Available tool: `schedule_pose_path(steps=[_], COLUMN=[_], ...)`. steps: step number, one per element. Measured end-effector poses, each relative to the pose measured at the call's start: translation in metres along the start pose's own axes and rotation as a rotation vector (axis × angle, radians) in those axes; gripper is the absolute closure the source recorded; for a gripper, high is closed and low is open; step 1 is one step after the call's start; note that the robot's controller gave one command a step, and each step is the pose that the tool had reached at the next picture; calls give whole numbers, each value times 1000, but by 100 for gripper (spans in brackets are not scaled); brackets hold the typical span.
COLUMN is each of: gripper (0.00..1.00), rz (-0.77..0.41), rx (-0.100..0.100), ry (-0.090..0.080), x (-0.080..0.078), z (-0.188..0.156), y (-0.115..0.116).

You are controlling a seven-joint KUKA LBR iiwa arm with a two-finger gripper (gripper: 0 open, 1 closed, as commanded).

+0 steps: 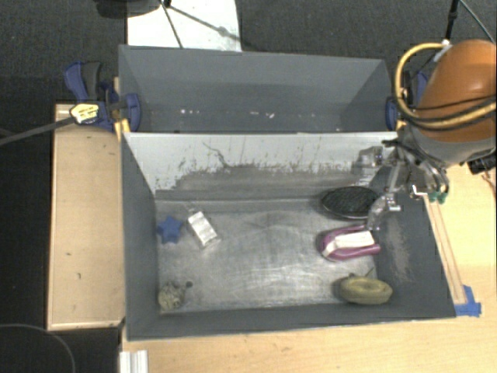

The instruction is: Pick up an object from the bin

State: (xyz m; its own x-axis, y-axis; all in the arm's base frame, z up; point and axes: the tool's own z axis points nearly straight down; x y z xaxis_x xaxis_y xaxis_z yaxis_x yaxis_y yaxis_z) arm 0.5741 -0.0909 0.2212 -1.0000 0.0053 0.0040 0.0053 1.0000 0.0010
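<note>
My gripper (pixel 386 202) sits low at the right of the bin (pixel 256 162), just above the purple-and-white object (pixel 351 244) and beside the black oval disc (pixel 349 201). Spread or pinched, I cannot tell. Nothing looks lifted, so I judge the grasp is still to do.

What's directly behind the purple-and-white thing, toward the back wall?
A black oval ribbed object, lying apart from the purple-and-white thing. The claw overhangs the oval's right end, so the bin floor beneath it is covered.

Bin (pixel 295 169) contents, six items, one of each:
- blue star-shaped piece (pixel 168 229)
- silvery wrapped packet (pixel 202 228)
- grey-green lump (pixel 172 295)
- black oval disc (pixel 349 201)
- purple-and-white item (pixel 351 243)
- olive-green oval lump
</note>
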Motion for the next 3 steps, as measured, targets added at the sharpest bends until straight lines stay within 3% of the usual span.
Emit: schedule_pose_path(steps=[1, 2, 3], gripper=[0, 0, 100], rz=[100, -210, -213], rx=[-1, 5, 3], ry=[-22, -33, -18], x=[17, 39, 44], z=[143, 144, 148], y=[-3, -21, -21])
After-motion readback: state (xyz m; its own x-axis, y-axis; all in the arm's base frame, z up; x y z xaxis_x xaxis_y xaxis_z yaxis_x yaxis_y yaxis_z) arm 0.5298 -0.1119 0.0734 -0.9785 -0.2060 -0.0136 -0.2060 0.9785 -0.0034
